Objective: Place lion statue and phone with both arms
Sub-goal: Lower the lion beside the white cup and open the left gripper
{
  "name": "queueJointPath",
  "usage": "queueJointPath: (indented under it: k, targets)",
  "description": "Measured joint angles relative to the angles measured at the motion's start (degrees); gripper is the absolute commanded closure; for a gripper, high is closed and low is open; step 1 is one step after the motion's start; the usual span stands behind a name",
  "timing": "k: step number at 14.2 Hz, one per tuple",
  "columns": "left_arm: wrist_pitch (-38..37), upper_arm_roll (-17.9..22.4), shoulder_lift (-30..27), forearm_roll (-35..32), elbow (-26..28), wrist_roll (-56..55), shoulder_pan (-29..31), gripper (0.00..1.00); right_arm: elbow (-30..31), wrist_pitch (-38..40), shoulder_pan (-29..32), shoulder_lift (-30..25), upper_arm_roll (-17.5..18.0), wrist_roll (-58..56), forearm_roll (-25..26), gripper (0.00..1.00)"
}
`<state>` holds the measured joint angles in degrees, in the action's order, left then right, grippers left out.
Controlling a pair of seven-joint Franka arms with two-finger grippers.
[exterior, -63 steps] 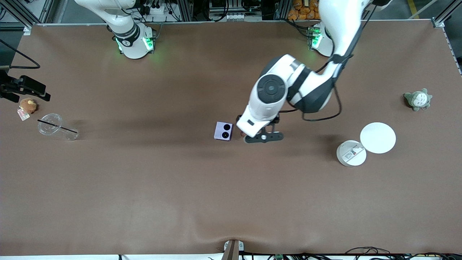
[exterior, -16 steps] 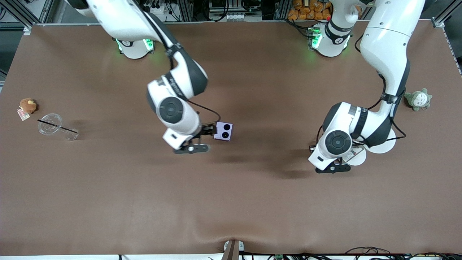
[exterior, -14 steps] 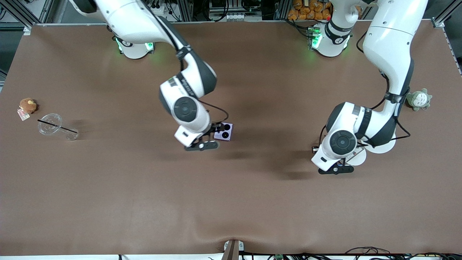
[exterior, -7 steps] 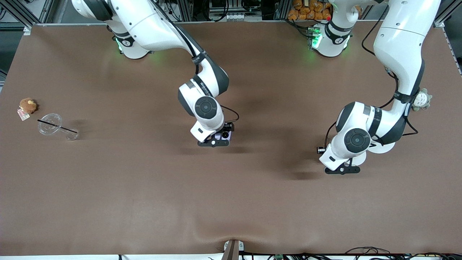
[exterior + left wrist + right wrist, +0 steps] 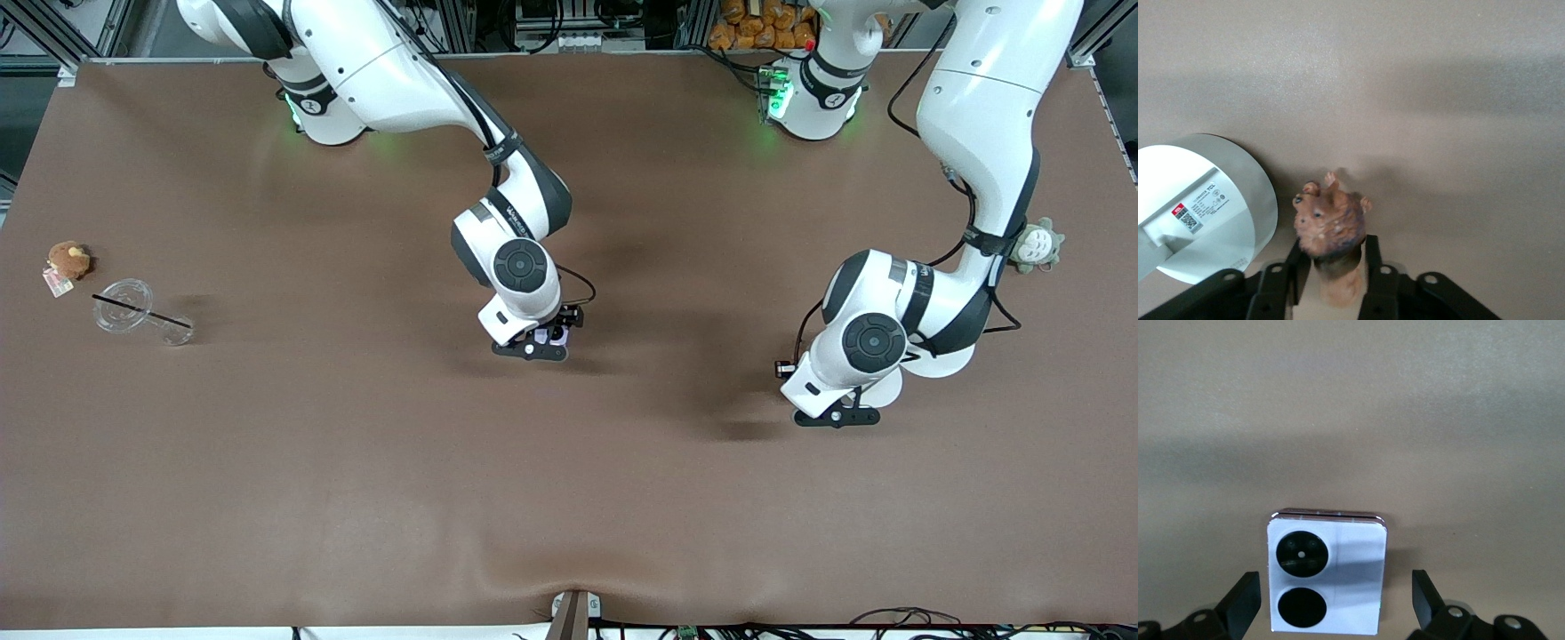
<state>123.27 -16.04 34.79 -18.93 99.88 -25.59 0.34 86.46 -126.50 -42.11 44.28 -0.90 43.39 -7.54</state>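
Observation:
The lion statue, a small orange-brown figurine, is between the fingers of my left gripper, which is opening just above the table beside a white disc. In the front view the left gripper hides the statue. The pale lavender phone lies flat on the table with its two black camera circles up. My right gripper is open over it, one finger on each side and apart from its edges. In the front view the right gripper covers most of the phone.
Two white discs lie under the left arm's wrist. A grey-green plush sits at the left arm's end. A brown plush with a tag and a tipped clear cup with a straw lie at the right arm's end.
The right arm has swung in from its end of the table and brought its open gripper over the phone. The left arm carried the lion statue to the white discs and has hardly moved since.

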Motion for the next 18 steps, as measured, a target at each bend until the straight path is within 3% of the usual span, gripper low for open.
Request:
queueJointPath:
  k: [6, 12, 17, 18]
  targets:
    - [-0.4, -0.2, -1.6, 0.0, -0.9, 0.0, 0.0, 0.00, 0.0, -0.9, -0.2, 1.2, 0.0, 1.1, 0.0, 0.00]
    - [-10.5, -2.3, -5.7, 0.2, -4.9, -0.3, -0.1, 0.00, 0.0, -2.5, -0.4, 2.3, 0.0, 1.7, 0.0, 0.00]
    - [-12.7, -2.6, -7.9, 2.5, -6.8, -2.1, -0.1, 0.00, 0.0, -3.4, -0.9, 3.0, 0.0, 2.7, 0.0, 0.00]
    - [-13.8, -2.7, -8.6, 3.4, -7.7, -2.1, -0.1, 0.00, 0.0, -3.7, -1.0, 3.1, 0.0, 3.0, 0.0, 0.11]
